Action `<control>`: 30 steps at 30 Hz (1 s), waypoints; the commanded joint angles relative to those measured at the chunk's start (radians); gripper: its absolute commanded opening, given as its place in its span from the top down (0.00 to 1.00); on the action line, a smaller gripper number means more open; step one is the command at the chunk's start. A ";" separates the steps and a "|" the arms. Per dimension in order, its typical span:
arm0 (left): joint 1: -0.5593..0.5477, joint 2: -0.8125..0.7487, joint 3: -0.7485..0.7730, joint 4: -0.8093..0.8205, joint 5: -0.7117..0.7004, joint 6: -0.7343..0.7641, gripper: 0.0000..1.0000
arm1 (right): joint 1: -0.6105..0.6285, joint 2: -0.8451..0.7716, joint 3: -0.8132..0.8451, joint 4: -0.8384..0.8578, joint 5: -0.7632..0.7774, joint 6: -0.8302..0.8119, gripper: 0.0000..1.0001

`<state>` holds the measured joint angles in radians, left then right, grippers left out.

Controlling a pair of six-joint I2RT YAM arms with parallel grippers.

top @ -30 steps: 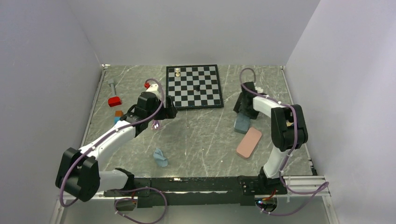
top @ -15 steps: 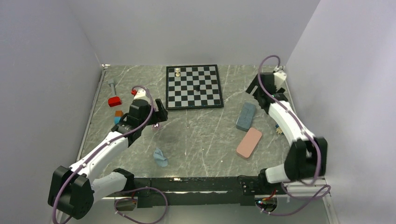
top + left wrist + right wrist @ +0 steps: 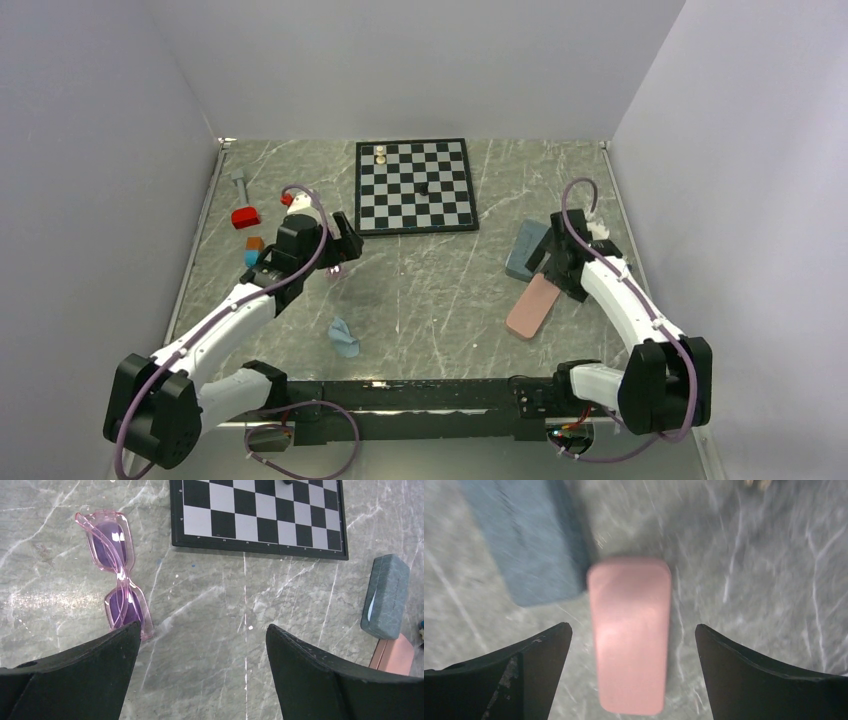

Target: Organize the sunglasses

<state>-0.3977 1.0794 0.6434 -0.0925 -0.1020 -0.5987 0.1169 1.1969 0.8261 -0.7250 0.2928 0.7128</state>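
The purple-pink sunglasses (image 3: 112, 572) lie flat on the marble table, just below the chessboard's left corner; in the top view they (image 3: 336, 270) peek out beside the left wrist. My left gripper (image 3: 202, 627) hovers open above bare table, the sunglasses at its left fingertip (image 3: 127, 635). It holds nothing. My right gripper (image 3: 634, 627) is open and hangs over the closed pink case (image 3: 630, 630), whose near end shows between the jaws without touching them. From above, that gripper (image 3: 550, 266) is over the pink case's (image 3: 530, 308) far end.
A closed grey-blue case (image 3: 525, 250) lies just beyond the pink one, also at the right of the left wrist view (image 3: 386, 597). A chessboard (image 3: 415, 185) with a few pieces sits at the back. A light-blue cloth (image 3: 344, 338) lies near front. Small coloured blocks (image 3: 245, 217) are at left.
The right arm left the grey-blue case, swung to the far right corner, then came back down over the pink case, jaws widening. The left arm drew back slightly, then stayed still.
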 commanded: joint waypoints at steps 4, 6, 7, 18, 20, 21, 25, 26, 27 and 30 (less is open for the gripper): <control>0.003 -0.042 -0.007 0.028 -0.004 -0.004 0.01 | 0.008 -0.039 -0.168 0.040 -0.205 0.069 0.00; 0.003 -0.031 -0.001 0.032 0.018 -0.002 0.01 | 0.015 -0.022 -0.202 0.111 -0.264 0.065 0.00; 0.003 -0.021 0.006 0.029 0.027 0.000 0.01 | 0.017 -0.005 -0.211 0.125 -0.281 0.064 0.00; 0.003 0.010 0.026 0.012 0.038 0.013 0.01 | 0.165 0.094 -0.119 -0.006 -0.085 0.079 0.25; 0.003 0.013 0.024 0.021 0.055 0.025 0.01 | 0.215 0.071 -0.087 -0.072 -0.043 0.100 0.35; 0.003 0.015 0.025 0.034 0.083 0.043 0.01 | 0.238 0.056 -0.075 -0.115 -0.021 0.120 0.39; 0.003 0.039 0.034 0.073 0.208 0.065 0.01 | 0.285 -0.030 -0.027 -0.213 0.053 0.174 0.47; 0.003 0.047 0.037 0.079 0.239 0.069 0.01 | 0.285 -0.056 -0.011 -0.215 0.053 0.164 0.50; 0.003 0.054 0.041 0.083 0.268 0.073 0.01 | 0.285 -0.089 0.004 -0.194 0.036 0.135 0.53; 0.003 0.068 0.056 0.117 0.348 0.081 0.01 | 0.287 -0.186 0.031 -0.054 -0.091 -0.029 0.57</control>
<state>-0.3965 1.1328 0.6476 -0.0612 0.0925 -0.5518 0.4007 1.1320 0.7765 -0.8669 0.2638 0.8158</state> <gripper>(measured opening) 0.993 0.736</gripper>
